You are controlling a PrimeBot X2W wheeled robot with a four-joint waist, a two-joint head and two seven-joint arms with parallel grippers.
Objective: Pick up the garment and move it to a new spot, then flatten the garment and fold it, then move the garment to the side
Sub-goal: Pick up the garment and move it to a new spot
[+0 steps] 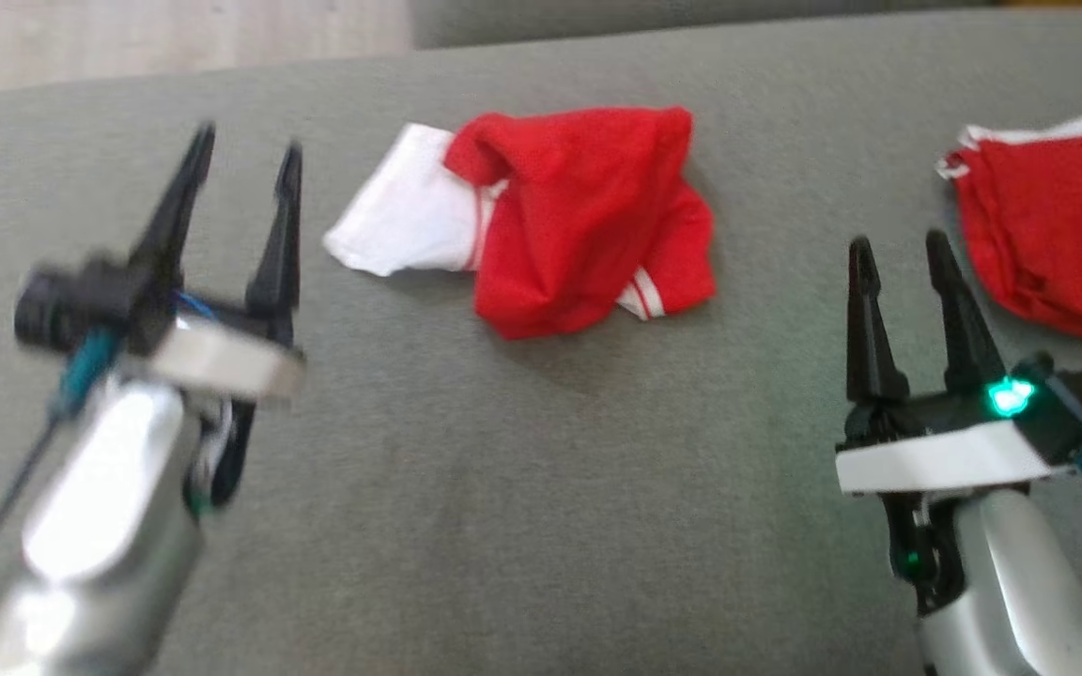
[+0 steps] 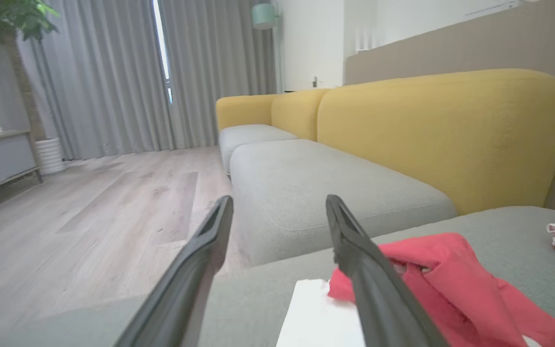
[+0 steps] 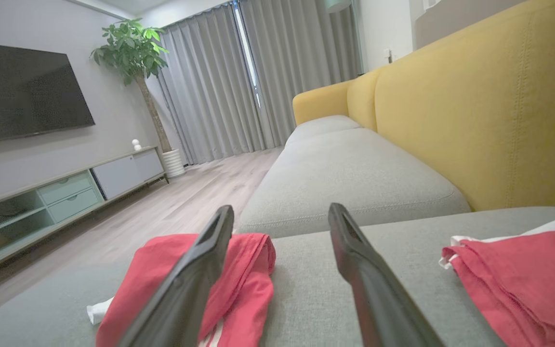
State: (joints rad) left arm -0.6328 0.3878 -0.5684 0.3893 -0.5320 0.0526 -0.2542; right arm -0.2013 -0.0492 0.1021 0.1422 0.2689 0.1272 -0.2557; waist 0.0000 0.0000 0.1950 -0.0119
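**Crumpled red and white garment lies free between two open tools**

The garment [image 1: 579,221] is a loose heap of thin red cloth with a white part [image 1: 405,230] coming out at one end. It lies near the middle of the grey sofa cushion [image 1: 503,488], toward its far side in the head view. I judge it light, soft and without any stiffness. It will probably hang down and change shape when it is lifted, and a pinch may take more than one layer. It is not fragile, and the cloth does not look slippery. A good place to take hold seems to be a free edge: the flat white part, or the striped hem [image 1: 642,300] at the near right corner. The thick red fold on top is a less good place.

The long axis of the heap runs from left to right in the head view. The white end points to the robot's left and the red bulk lies to the right. The heap is too crumpled to tell which side is the front.

The left tool [image 1: 249,141] hovers to the left of the white end, its fingers spread wide with nothing between them. The right tool [image 1: 898,241] is also wide open and empty, well apart from the heap. A second red garment [image 1: 1058,235] lies further to the right.
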